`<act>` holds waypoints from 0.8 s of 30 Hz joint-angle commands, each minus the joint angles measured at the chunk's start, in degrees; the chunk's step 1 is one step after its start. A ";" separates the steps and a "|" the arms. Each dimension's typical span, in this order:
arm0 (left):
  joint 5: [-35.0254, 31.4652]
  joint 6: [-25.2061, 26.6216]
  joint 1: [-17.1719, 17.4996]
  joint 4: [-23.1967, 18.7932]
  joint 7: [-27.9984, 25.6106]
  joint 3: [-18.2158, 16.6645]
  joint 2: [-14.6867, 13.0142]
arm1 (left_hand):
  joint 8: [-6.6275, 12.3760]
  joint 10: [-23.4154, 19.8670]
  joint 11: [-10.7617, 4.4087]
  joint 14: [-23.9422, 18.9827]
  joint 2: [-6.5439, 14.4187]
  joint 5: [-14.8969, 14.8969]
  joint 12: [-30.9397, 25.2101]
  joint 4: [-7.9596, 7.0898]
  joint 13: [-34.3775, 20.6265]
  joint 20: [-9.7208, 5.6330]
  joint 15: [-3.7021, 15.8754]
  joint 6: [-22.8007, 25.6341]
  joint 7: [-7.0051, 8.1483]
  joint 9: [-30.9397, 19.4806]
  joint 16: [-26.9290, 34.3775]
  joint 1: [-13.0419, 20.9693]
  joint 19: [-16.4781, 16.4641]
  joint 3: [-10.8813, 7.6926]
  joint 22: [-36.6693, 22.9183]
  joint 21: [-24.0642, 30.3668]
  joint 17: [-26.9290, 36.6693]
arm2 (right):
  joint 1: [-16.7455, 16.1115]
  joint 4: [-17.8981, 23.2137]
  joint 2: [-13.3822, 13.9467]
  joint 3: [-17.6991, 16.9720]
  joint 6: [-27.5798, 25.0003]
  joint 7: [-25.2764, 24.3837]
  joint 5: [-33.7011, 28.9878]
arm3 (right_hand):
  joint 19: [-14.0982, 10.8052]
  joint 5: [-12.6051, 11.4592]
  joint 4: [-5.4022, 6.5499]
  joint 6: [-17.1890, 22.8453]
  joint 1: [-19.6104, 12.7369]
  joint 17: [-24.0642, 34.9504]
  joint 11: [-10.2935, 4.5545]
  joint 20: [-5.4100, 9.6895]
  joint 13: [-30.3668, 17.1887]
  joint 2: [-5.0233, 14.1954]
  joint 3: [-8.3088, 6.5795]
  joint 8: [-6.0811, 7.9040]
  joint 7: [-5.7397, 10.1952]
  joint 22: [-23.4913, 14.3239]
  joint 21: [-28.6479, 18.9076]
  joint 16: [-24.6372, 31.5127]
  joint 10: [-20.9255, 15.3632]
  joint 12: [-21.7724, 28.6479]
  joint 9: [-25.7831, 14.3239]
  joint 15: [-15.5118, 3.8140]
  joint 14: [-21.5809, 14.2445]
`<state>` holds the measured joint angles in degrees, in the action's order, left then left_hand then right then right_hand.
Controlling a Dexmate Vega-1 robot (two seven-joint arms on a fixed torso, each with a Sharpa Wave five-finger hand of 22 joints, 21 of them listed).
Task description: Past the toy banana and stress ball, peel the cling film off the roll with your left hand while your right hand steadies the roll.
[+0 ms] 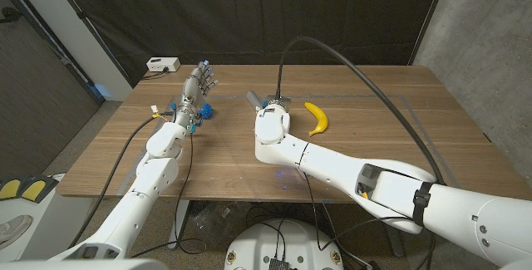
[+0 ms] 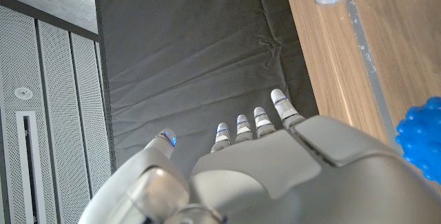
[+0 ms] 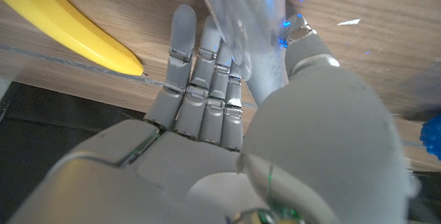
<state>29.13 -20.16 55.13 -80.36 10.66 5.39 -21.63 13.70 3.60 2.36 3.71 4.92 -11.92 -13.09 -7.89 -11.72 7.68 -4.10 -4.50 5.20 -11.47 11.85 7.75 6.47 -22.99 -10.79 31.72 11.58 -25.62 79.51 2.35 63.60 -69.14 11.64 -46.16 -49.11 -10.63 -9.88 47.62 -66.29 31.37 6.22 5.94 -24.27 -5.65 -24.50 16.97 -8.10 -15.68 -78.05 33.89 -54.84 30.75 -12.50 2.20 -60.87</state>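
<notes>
Our right hand [image 3: 227, 114] is wrapped around the cling film roll [image 3: 241, 31] at table centre, with the toy banana [image 1: 317, 117] at its 3 o'clock. Our left hand [image 1: 198, 87], fingers apart and empty, hovers above the stress ball [image 1: 203, 110] at the roll's 9 o'clock; we judge the steadying done and the peeling not yet begun

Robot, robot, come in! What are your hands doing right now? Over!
Right hand wrapped around the cling film roll, steadying it. Left hand raised, open, holding nothing. Film not yet peeled. Toy banana and stress ball beside, not blocking.

Cling film roll [image 1: 254, 100] mostly hidden behind right robot hand [image 1: 271, 114]; stress ball [image 2: 422, 136] cut off.
</notes>
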 commanded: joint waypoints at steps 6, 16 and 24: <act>-0.52 0.40 -0.75 0.09 -0.61 1.07 0.26 | -0.15 0.42 -0.05 0.18 -0.12 -0.28 0.04 0.06 -0.21 0.39 -0.39 -0.26 0.22 -0.04 -0.10 0.13 0.21 0.08 -0.09 -0.38 0.11 | -9.71 7.21 -0.02 -13.09 5.21 -21.00 -0.11 | -1.06 -0.99 -0.17 11.07 -10.70 1.25 -11.41 6.85 -1.57 9.26 -1.61 0.46 10.03 1.05 -0.55 0.53 -12.31 0.56 -0.78 -15.36 -15.92; -0.96 0.95 -0.86 -0.52 -1.21 1.56 0.33 | -0.25 0.39 -0.09 0.17 -0.13 -0.30 0.08 0.09 -0.21 0.36 -0.30 -0.23 0.21 -0.04 -0.11 0.14 0.13 0.10 -0.08 -0.45 0.11 | -12.32 9.67 0.34 -16.94 9.18 -25.82 1.63 | -1.75 -1.39 -0.19 11.23 -11.29 2.40 -11.23 6.87 -2.63 8.76 -1.99 0.47 9.86 2.05 -1.11 1.01 -12.34 0.63 -1.19 -15.39 -16.08; -1.05 1.17 -1.27 -0.49 -0.87 1.99 0.37 | -0.37 0.34 -0.06 0.18 -0.18 -0.32 0.10 0.17 -0.21 0.45 -0.35 -0.37 0.23 -0.04 -0.13 0.21 0.20 0.10 -0.08 -0.55 0.09 | -15.74 13.39 0.02 -23.38 15.10 -29.10 6.52 | -1.99 -1.55 -0.14 11.40 -11.50 2.97 -11.07 6.87 -3.17 8.52 -2.17 0.37 9.76 2.54 -1.37 1.18 -12.45 0.70 -1.19 -15.36 -16.04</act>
<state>28.28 -19.40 54.29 -80.64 9.66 6.81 -21.31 13.61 3.60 2.36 3.71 4.92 -11.92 -13.09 -7.82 -11.87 7.68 -4.10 -4.50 5.20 -11.47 11.85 7.75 6.47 -22.93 -10.79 31.27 11.58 -37.20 88.74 2.50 47.33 -60.26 -12.27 -44.12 -49.93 -11.91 -9.88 48.64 -67.49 33.36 6.31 5.92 -24.30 -6.85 -24.50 17.19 -8.30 -13.07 -78.92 34.77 -55.57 31.01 -13.47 2.67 -61.77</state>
